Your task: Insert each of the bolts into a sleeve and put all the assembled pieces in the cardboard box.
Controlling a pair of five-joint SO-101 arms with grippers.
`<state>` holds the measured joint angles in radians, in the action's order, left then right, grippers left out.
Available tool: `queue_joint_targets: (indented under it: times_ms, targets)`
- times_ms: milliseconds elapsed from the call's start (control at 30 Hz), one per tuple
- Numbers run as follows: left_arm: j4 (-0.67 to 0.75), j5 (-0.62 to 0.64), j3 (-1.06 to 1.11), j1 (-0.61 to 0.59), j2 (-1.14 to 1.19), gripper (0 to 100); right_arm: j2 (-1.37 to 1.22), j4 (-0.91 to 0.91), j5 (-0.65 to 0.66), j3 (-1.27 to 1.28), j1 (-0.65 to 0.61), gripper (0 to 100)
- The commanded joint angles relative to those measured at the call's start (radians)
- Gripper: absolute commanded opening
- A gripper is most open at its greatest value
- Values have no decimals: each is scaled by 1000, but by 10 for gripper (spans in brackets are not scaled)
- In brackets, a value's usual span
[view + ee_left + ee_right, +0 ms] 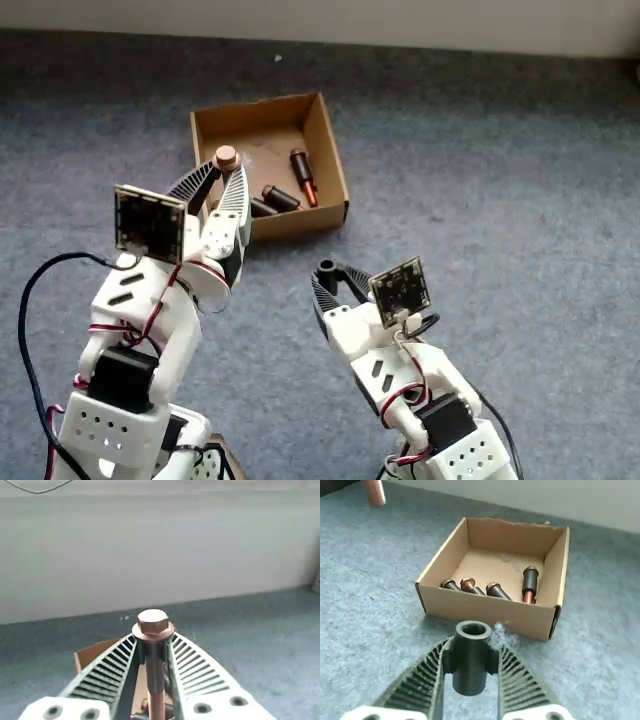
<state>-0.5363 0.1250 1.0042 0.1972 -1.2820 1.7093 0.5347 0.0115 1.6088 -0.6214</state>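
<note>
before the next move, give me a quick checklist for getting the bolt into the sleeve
1. Grip on the bolt: ok. The left pincer is shut on its shank, head up.
2. Grip on the sleeve: ok. The right pincer holds it upright, mouth up.
3. Lower end of the bolt free: ok. It hangs bare in the right wrist view.
4. Bolt lined up over the sleeve: not ok. In the high view it is by the left wall of the cardboard box, and the sleeve is apart, in front of the box.
5. Sleeve bore clear: cannot tell.
6. Room in the box: ok. There is bare floor beside the four assembled pieces.
</note>
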Motion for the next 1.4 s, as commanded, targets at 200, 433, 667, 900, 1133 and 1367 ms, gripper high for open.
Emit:
queue_joint_targets:
  times_ms: [200,433,667,900,1133,1367]
  targets:
    - [40,164,-8,159,-105,10,124,-232,72,134,-30,5]
    - [43,164,54,251,-107,11,122,-277,72,183,-148,5]
    - [40,163,62,260,-107,11,116,-274,72,183,-150,5]
    - [32,163,65,260,-234,11,113,-234,72,183,-150,5]
    - [-68,112,116,311,-403,11,120,-236,71,183,-150,5]
    - [-63,75,199,334,-406,11,122,-236,69,180,-154,5]
